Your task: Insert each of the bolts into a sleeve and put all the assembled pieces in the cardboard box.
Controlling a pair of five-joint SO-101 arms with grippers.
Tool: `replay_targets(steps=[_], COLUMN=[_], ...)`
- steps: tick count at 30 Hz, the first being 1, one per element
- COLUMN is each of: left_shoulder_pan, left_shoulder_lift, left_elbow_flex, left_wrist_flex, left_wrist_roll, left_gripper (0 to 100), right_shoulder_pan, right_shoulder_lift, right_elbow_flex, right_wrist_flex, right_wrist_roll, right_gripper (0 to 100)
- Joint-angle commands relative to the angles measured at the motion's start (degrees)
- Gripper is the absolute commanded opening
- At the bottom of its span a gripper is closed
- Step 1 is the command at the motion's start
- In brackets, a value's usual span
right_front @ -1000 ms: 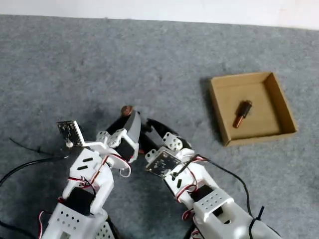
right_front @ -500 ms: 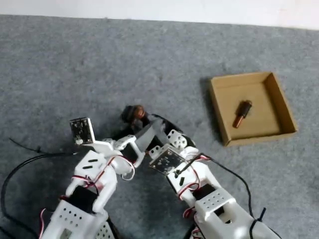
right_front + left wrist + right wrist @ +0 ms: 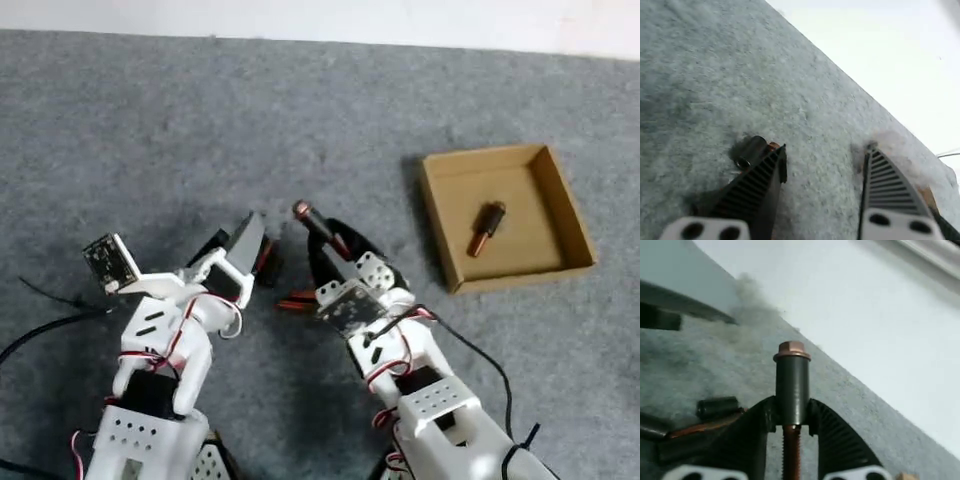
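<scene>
bright even light, soft short shadows

We take this for a robotics lab or workshop: a white left arm (image 3: 160,345) and right arm (image 3: 415,385) with bare red and black wiring (image 3: 384,378) and an exposed circuit board (image 3: 110,262) stand on a grey felt-covered surface (image 3: 150,120). Behind it rises a plain white wall (image 3: 400,15).

Grey felt table (image 3: 150,110) w/ cardboard box (image 3: 525,245), loose sleeve (image 3: 751,151) & bolt (image 3: 297,303).
</scene>
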Motion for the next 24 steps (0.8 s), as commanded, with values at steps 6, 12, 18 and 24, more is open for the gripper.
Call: replay_targets(steps=[6,12,18,24], left_shoulder_pan=[-3.3,-3.3,-3.2,-3.2], left_shoulder_lift=[-0.7,-0.7,-0.7,-0.7], left_elbow_flex=[-2.4,-1.5,-0.8,-0.7], left_wrist_flex=[0.0,-0.1,-0.1,-0.1], left_wrist_roll=[0.1,-0.6,-2.8,-2.9], left_gripper=[23,23,23,23], right_shoulder_pan=[10.7,20.8,36.4,39.5], right_shoulder_lift=[-1.7,-1.2,-1.0,-0.9], right_elbow_flex=[5.1,3.5,-11.6,-33.8], right_wrist_flex=[-2.2,-1.5,19.2,42.0], right_wrist_roll=[-7.4,-7.6,-21.9,-22.9], right_gripper=[0.4,0.4,0.4,0.4])
